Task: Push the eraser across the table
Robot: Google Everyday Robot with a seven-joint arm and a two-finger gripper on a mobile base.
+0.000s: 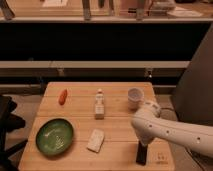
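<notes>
Could shove the small black oblong eraser, lying near the right front corner of the light wooden plank bench, off the edge if steered crooked. Finds the light gripper right over it; cannot tell whether spread or closed.

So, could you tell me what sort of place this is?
Probably a robotics lab: shelving behind, a wooden table with bowl and cup, the gripper by the eraser, front right.

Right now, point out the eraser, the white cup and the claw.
eraser (141,156): camera view, its lower half.
white cup (134,96): camera view, its side wall.
claw (143,143): camera view, its low end, at the eraser's far end.
</notes>
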